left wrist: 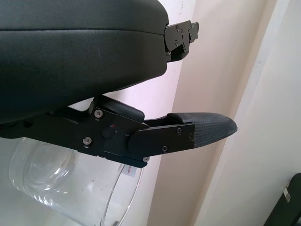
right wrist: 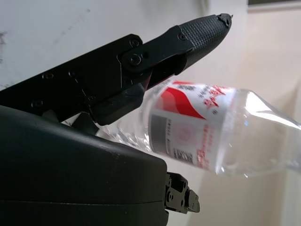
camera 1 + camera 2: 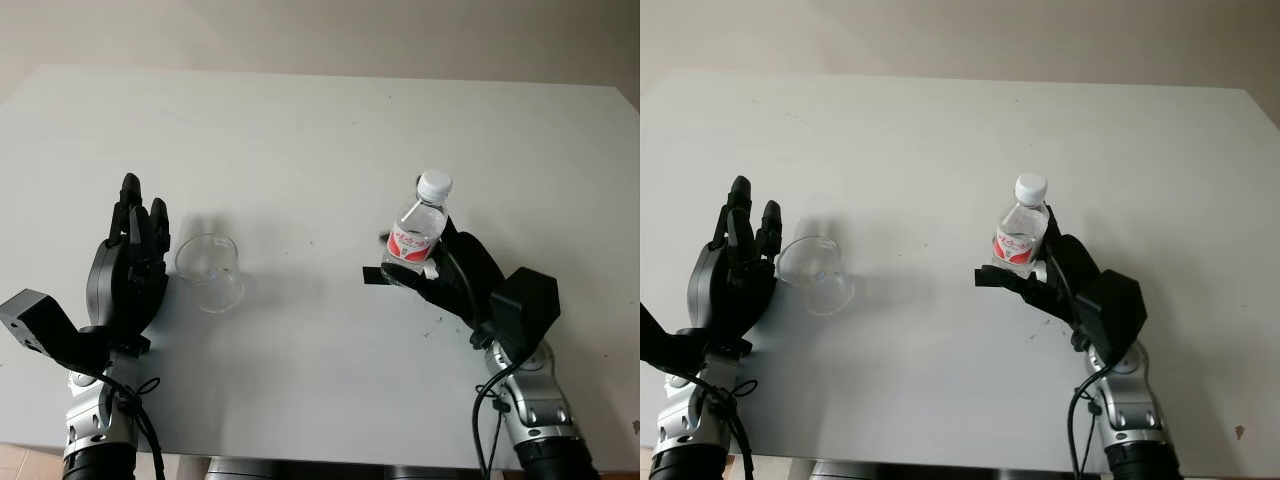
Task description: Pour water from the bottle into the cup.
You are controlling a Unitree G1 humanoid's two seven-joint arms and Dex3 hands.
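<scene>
Right now my right hand (image 3: 440,275) has its fingers wrapped around the bottle (image 3: 418,232), upright and capped, well right of the cup (image 3: 210,271). My left hand (image 3: 130,265) waits open just left of the cup. Grasp looks done; next I'd need the cap off before carrying over and tilting.

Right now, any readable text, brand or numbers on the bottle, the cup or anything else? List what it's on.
Bottle label, held in the right hand: red and white, with red characters on the white part and small print with a grey panel below, all too blurred to read.
Cup, beside the open left hand: clear, small label near the rim, its red print too tiny to read.
Table: no markings to read.
</scene>
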